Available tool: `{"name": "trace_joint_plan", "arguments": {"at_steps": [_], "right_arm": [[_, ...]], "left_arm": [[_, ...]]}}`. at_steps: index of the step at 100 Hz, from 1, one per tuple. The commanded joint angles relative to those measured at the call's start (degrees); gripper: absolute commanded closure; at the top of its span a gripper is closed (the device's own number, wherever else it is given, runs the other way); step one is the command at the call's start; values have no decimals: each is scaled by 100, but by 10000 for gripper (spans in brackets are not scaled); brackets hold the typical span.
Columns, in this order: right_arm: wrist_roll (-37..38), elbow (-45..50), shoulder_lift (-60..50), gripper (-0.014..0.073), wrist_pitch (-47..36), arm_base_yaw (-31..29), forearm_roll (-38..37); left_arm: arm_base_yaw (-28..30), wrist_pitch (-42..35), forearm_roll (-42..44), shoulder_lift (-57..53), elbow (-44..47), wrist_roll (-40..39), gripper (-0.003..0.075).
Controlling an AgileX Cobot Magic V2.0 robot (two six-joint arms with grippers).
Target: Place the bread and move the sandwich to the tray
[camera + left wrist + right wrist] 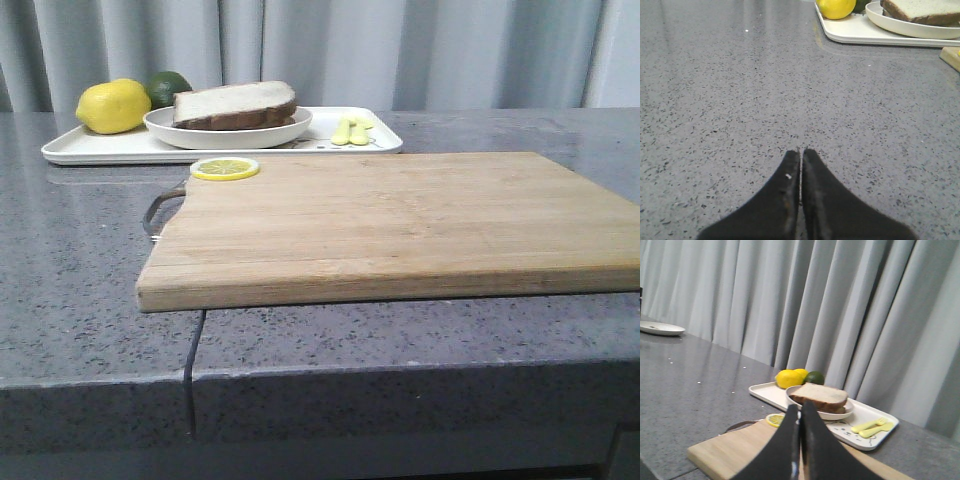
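Note:
Brown-crusted white bread slices, the sandwich [236, 104], lie stacked on a round white plate [228, 130] on the white tray [120, 148] at the back left. No egg filling shows. The sandwich also shows in the right wrist view [820, 396] and the left wrist view [922, 10]. No separate loose bread slice is in view. My left gripper [801, 151] is shut and empty over bare counter, short of the tray [860, 34]. My right gripper [800, 405] is shut and empty above the wooden cutting board [735, 452], facing the tray [865, 432]. Neither gripper shows in the front view.
A wooden cutting board [400, 225] with a dark strap handle fills the middle; a lemon slice [224, 168] lies on its far left corner. On the tray are a lemon [112, 106], a dark green fruit [167, 88] and yellow cutlery [351, 130]. Another plate [660, 328] stands far off. Curtain behind.

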Motion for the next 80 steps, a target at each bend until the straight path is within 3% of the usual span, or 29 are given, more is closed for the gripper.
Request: {"name": "trace_joint_plan", "arguments": {"at_steps": [1,20,35,51,62,80], "right_arm": [[126,64,-4,654,-1038,-179,-363],[2120,653,415,654,-2778,-1027,-1701],[3496,931,577,654,-2971,-1930,-2755],[4287,1271,483,654,-2490,-2782,-2974],[4302,1266,317,654,-1382,-3076,-3348],[4370,1271,-2,654,434,-3320,-3365]], "left_arm": [[0,-282,-22,-173,80,-42,740],[0,-282,-22,-173,80,-42,740],[0,-282,-22,-173,80,-42,740],[0,-282,-22,-173,80,-42,740],[0,-282,-22,-173,80,-42,740],[0,-282,-22,-173,80,-42,740]]}}
